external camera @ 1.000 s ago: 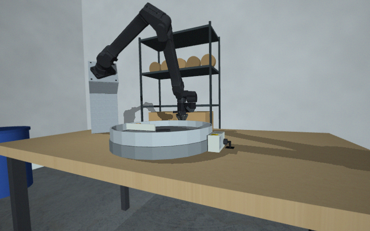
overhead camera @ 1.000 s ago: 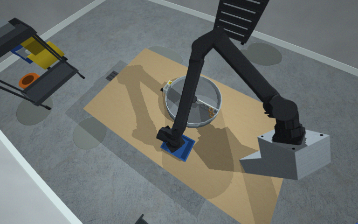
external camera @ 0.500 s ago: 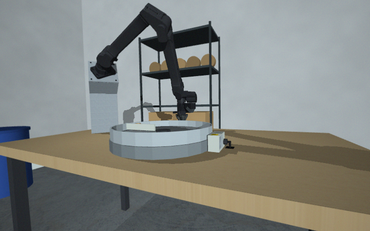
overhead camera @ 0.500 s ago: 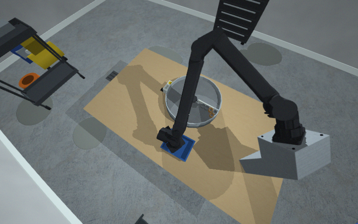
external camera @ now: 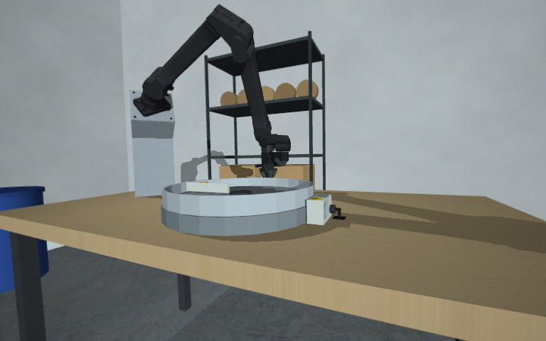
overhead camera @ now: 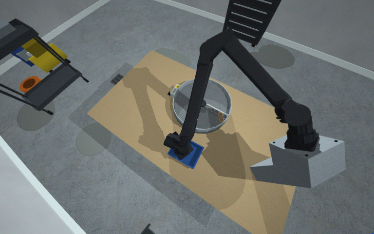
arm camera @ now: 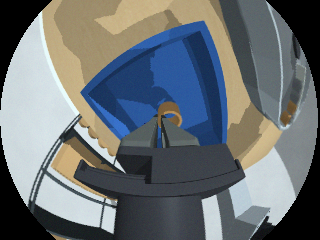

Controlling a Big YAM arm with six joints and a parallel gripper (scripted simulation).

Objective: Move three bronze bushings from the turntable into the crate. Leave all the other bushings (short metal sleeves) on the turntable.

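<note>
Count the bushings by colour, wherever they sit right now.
Bronze bushings: 3 (1 in the claw over the crate, 2 on the turntable)
Grey bushings: too small to count
Total: 3 countable
</note>
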